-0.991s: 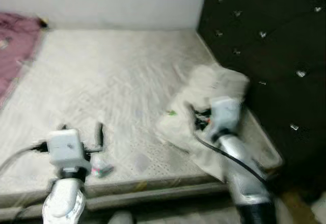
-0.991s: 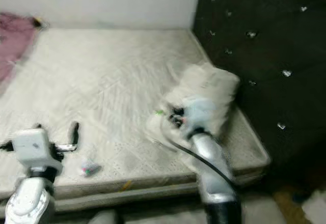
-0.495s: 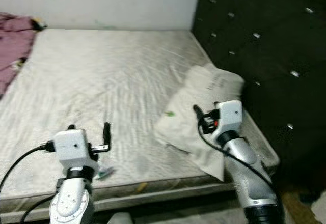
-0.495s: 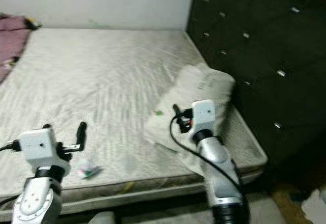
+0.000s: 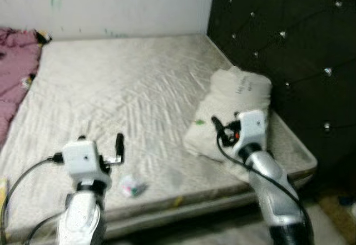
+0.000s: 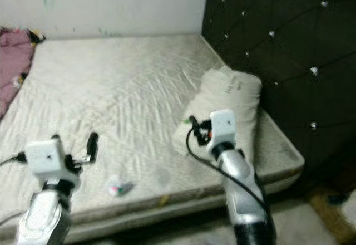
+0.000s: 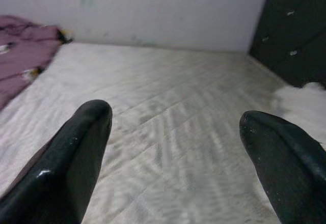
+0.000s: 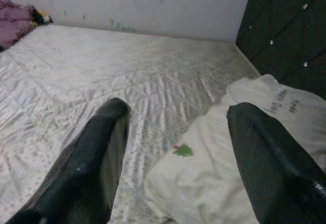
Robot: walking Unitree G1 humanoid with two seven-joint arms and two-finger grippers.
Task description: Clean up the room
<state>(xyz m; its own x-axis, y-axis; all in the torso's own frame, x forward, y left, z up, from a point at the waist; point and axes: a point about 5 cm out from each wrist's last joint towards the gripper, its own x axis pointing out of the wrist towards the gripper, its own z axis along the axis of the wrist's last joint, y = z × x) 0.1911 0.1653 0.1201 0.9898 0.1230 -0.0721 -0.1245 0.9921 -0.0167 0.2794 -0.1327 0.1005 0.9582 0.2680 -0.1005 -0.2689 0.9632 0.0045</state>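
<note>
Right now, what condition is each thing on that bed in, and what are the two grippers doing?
Left gripper: open, holding nothing, above the mattress.
Right gripper: open, holding nothing, by the pillow.
Pillow: lying crumpled against the headboard.
Small wrapper: crumpled, loose near the mattress's front edge.
Purple blanket: bunched up at the far left.
Mattress: bare, no sheet.

pillow (image 8: 277,132) | dark printed lettering | too blurred to read

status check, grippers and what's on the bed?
Left gripper open, empty, over the mattress. Right gripper open, empty, above the pillow. Small wrapper near the front edge. Nothing in the way.
</note>
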